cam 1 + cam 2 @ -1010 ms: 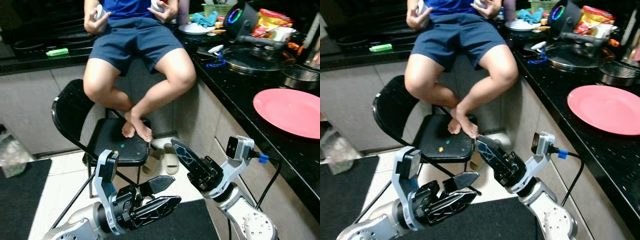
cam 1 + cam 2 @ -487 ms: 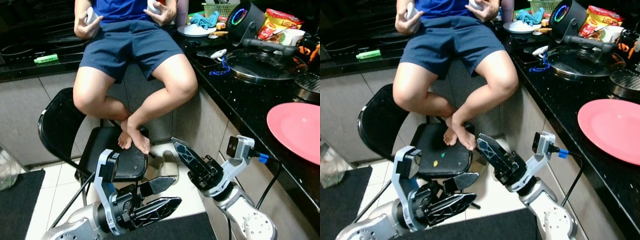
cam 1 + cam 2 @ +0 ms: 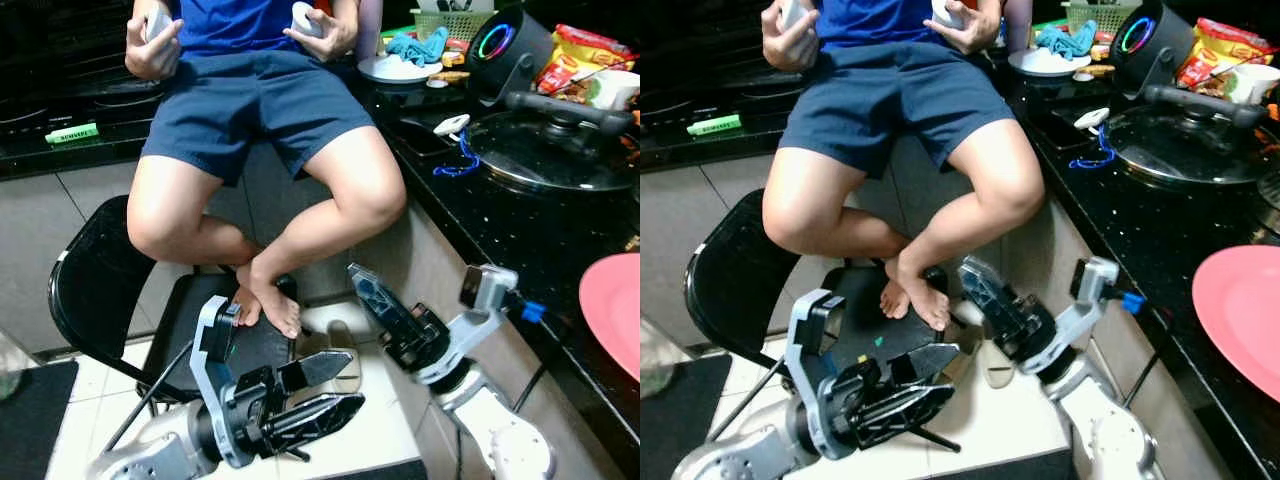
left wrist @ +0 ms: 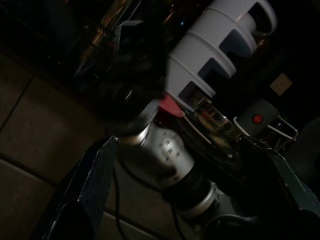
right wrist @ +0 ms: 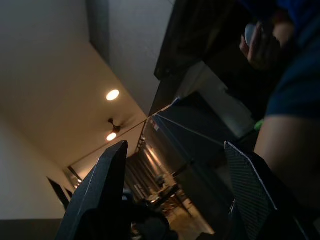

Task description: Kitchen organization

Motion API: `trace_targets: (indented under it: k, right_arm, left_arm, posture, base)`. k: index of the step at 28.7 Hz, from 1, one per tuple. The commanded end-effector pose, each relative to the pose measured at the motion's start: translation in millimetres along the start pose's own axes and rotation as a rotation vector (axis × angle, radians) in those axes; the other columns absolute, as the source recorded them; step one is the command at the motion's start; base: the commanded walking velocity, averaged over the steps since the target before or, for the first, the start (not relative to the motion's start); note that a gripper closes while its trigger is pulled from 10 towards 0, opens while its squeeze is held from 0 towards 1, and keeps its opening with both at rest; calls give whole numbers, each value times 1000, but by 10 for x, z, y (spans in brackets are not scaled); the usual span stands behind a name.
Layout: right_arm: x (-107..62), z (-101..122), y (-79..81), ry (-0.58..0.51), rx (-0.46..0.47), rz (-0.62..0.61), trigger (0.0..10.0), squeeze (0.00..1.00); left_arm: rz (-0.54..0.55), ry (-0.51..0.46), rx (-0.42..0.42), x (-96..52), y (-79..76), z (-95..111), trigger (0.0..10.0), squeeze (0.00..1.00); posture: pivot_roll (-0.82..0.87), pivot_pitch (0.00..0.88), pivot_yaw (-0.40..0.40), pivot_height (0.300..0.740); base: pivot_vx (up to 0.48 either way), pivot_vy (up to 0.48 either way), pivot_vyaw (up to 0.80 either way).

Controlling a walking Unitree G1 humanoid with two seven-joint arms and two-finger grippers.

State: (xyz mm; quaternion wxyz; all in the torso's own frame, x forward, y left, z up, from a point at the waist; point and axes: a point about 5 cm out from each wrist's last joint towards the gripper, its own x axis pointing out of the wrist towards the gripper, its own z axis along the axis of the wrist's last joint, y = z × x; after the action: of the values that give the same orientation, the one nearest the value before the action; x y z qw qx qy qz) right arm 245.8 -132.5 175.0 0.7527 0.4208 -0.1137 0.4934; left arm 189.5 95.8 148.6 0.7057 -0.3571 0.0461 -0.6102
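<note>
With both the left hand (image 3: 322,392) and right hand (image 3: 385,310) open and empty, the pink plate (image 3: 612,312) at 3 o'clock on the tabletop (image 3: 520,235) is probably rigid, slick and breakable; grip its rim.

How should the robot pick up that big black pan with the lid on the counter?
Probably by the long black handle that sticks out across the lidded pan. It is a bar that two fingers can close around, coming down from above; the lid itself is wide, and its knob is hidden.

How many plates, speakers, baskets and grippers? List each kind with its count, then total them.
Plates: 2, pink plate, white plate
Speaker: 1
Basket: 1
Grippers: 2, left gripper, right gripper
Total: 6
</note>
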Motion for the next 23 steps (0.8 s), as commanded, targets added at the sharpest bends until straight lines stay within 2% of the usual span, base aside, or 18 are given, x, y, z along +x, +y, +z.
trace_targets:
  k: [1, 3, 6, 23]
  right_arm:
    - [107, 63, 108, -12, -33, 50, 10000, 0]
    - [208, 117, 155, 1, -88, 58, 10000, 0]
    - [272, 152, 187, 3, -116, 69, 10000, 0]
    - [445, 157, 357, 37, -154, 155, 10000, 0]
  left_arm:
    - [13, 19, -1, -18, 3, -16, 10000, 0]
    - [17, 24, 3, -14, 11, -19, 10000, 0]
    - [20, 27, 6, -11, 18, -20, 10000, 0]
    - [10, 35, 1, -4, 30, -33, 10000, 0]
  posture:
    - [-43, 0, 65, 740]
    - [-44, 0, 64, 740]
    - [-42, 0, 62, 740]
    - [-41, 0, 62, 740]
  base:
    - [0, 0, 0]
    - [0, 0, -225]
    - [0, 0, -667]
    - [0, 0, -775]
